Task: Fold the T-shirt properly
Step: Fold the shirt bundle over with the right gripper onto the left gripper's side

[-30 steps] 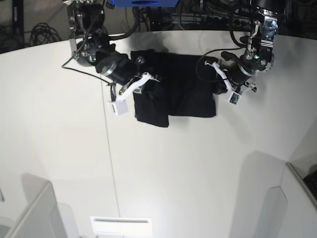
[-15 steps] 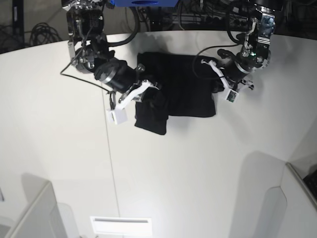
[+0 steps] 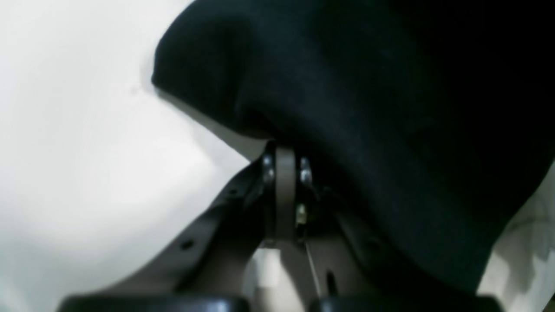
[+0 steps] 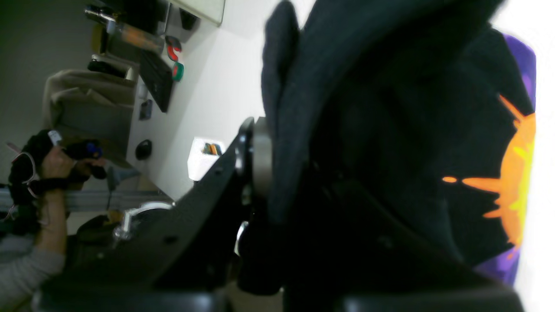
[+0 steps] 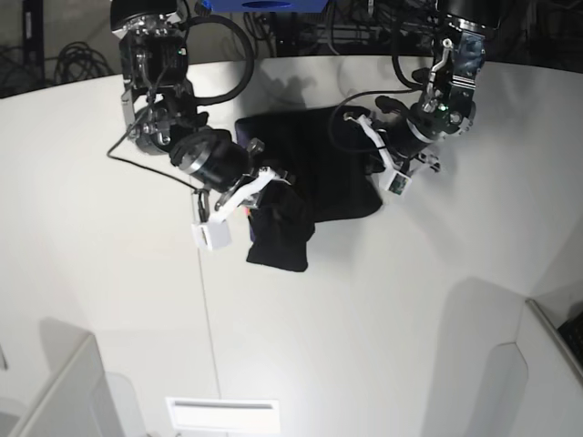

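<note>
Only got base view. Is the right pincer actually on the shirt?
Observer: Yes. Right wrist view shows the right pincer shut on a fold of the shirt.
Operator: Print side visible anywhere?
Observer: Right wrist view: orange sun print on purple, on the cloth beyond the pincer.
Operator: Left pincer?
Observer: Left wrist view: the left pincer is shut, with its tips at the shirt's edge; black cloth drapes over it.

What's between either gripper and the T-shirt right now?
Nothing visible. Left gripper and right gripper are each shut on a fold of the T-shirt, cloth directly in the fingers.
</note>
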Tool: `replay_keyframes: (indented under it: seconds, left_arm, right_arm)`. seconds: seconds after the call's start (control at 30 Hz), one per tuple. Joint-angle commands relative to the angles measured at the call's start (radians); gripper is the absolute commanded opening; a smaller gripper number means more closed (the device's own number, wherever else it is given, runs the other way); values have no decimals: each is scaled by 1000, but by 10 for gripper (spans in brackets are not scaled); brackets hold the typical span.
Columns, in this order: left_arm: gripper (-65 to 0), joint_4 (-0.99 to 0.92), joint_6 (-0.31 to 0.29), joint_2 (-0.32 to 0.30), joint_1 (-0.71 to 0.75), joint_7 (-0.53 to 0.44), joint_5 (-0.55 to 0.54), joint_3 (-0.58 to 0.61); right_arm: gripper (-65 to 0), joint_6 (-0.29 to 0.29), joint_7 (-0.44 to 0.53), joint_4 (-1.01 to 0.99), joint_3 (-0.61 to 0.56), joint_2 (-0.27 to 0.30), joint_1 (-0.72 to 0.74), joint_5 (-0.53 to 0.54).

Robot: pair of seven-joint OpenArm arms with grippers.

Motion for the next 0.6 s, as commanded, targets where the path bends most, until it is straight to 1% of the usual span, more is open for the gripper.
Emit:
replay_keyframes:
  seconds: [0.0, 0.07, 0.13, 0.2, 0.33, 0.43, 0.5, 0.57]
  left_arm:
    - [-650, 0, 0, -5, 6, 41, 17, 0]
    - [-650, 3, 0, -10, 8, 41, 9, -3]
    - [-650, 3, 0, -10, 9, 41, 7, -10]
    - [-650, 3, 0, -11, 11, 41, 7, -11]
    - [-650, 20, 0, -16, 23, 41, 7, -14]
    - [-650, 46, 0, -37, 40, 41, 7, -14]
    - [-650, 58, 0, -37, 43, 41, 7, -14]
    - [-650, 60, 0, -37, 43, 41, 7, -14]
  right_arm:
    - [-650, -3, 21, 4, 0, -1, 11, 17]
    - [-650, -37, 22, -11, 3, 0, 11, 7]
    - [-650, -69, 22, -5, -2, 2, 12, -52]
    - [-650, -75, 22, -5, -5, -1, 12, -94]
    - [-650, -78, 22, -5, -6, -4, 8, -94]
    - [-650, -80, 22, -5, -8, -32, 8, -94]
    - [-650, -82, 22, -5, -11, -52, 9, -95]
    - [-650, -83, 22, -5, -40, -64, 12, -98]
